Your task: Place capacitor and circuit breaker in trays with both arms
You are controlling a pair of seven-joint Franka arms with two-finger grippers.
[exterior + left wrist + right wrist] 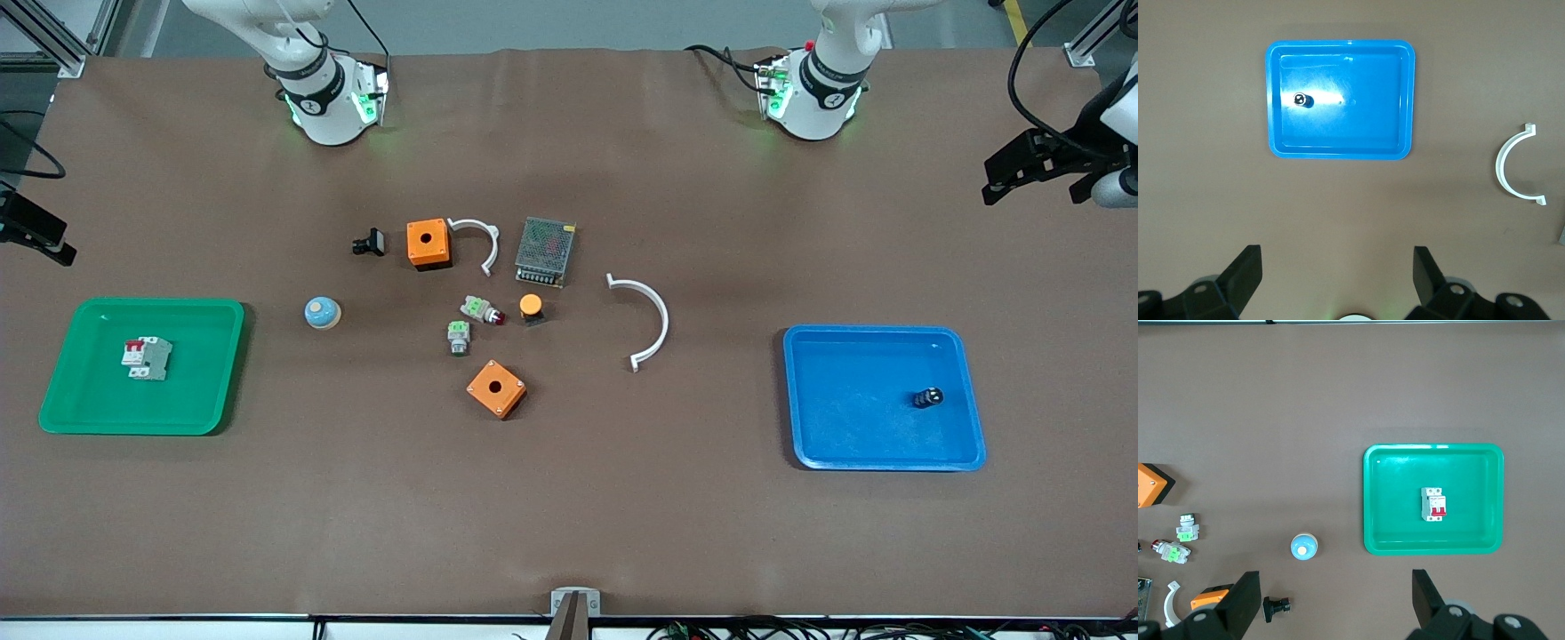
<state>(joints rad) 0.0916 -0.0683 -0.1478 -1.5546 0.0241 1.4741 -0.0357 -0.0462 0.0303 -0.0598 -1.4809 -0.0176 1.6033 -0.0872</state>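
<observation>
The capacitor (pixel 927 397), a tiny black cylinder with a shiny top, stands in the blue tray (pixel 889 462) at the left arm's end of the table. It also shows in the left wrist view (pixel 1301 100) inside the blue tray (pixel 1338 152). The circuit breaker (pixel 147 357), white-grey with red levers, lies in the green tray (pixel 133 427) at the right arm's end, and shows in the right wrist view (pixel 1433 504) in the green tray (pixel 1431 548). My left gripper (pixel 1336 267) is open, empty and high over bare table. My right gripper (pixel 1336 590) is open, empty and high.
In the table's middle lie two orange boxes (pixel 428 244) (pixel 496 388), a mesh-covered power supply (pixel 545 251), two white curved clips (pixel 487 233) (pixel 662 316), an orange-capped button (pixel 531 307), a blue-topped button (pixel 322 312), a black clip part (pixel 369 242) and two green-topped grey parts (pixel 459 336).
</observation>
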